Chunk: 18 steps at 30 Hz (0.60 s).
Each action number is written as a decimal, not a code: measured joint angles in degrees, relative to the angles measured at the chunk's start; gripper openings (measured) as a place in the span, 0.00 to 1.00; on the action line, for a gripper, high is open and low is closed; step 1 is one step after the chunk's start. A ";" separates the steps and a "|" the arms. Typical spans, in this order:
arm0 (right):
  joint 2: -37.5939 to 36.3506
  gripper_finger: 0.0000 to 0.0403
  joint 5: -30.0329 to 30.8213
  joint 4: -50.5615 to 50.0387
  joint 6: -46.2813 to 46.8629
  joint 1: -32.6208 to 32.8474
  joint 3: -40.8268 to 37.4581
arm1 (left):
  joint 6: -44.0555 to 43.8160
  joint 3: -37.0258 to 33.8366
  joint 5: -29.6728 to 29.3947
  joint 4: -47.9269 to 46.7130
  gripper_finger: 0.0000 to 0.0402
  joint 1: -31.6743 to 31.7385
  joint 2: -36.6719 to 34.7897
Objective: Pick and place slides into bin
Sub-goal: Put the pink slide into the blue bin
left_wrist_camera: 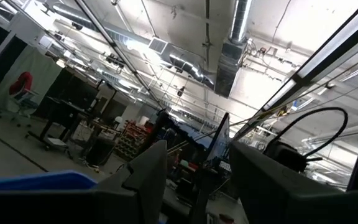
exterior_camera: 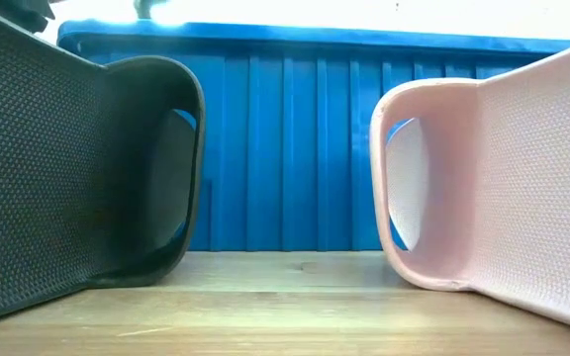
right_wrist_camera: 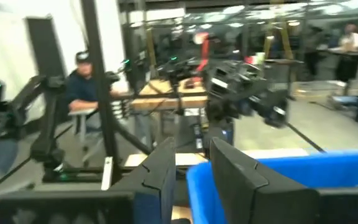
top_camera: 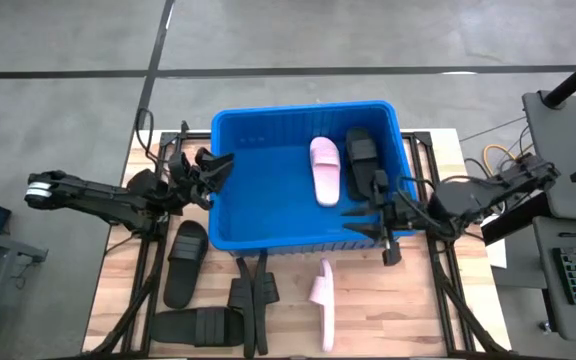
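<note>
between picks: my right gripper (top_camera: 380, 225) hangs at the rim of the large ribbed bright blue plastic bin (top_camera: 258, 190), fingers narrowly apart, grasping nothing. one pale pink slide (top_camera: 325, 170) and one matte black slide (top_camera: 361, 152) lie inside. my left gripper (top_camera: 208, 172) waits at the opposite rim, part open and empty. next calls for reaching the pale pink slide on the table (top_camera: 322, 296). only the overhead view shows the bin's contents.

Bin (top_camera: 268, 215) floor lies bare left of pink slide (top_camera: 325, 170).
</note>
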 joint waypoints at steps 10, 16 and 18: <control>-8.60 0.16 -1.34 25.85 2.83 2.18 -20.01 | -0.11 0.00 0.02 0.09 0.40 -0.01 2.01; -11.66 0.14 -1.48 31.65 -2.14 3.59 -22.77 | -0.02 0.00 1.02 0.04 0.40 -0.02 1.96; -11.08 0.15 -1.45 30.78 -0.92 3.57 -22.91 | -0.02 0.00 1.03 0.16 0.40 -0.07 2.20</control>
